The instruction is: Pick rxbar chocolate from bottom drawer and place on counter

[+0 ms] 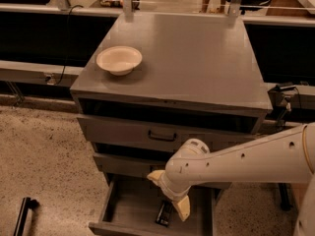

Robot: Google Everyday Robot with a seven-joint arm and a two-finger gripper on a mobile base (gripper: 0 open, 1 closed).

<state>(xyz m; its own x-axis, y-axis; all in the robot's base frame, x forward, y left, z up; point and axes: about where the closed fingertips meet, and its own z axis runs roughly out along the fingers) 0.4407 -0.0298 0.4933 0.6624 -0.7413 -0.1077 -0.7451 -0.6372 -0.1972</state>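
Camera view, looking down on a grey drawer cabinet. The rxbar chocolate [164, 213], a small dark bar, lies flat on the floor of the pulled-out bottom drawer [129, 205], towards its front. My gripper [169, 193] hangs just above the bar, its two pale fingers spread wide and holding nothing. To grasp well, I judge I should centre the bar between the fingers, lower until they straddle its narrow sides, then close. The counter [197, 58] above carries a pale bowl [119, 59] on its left.
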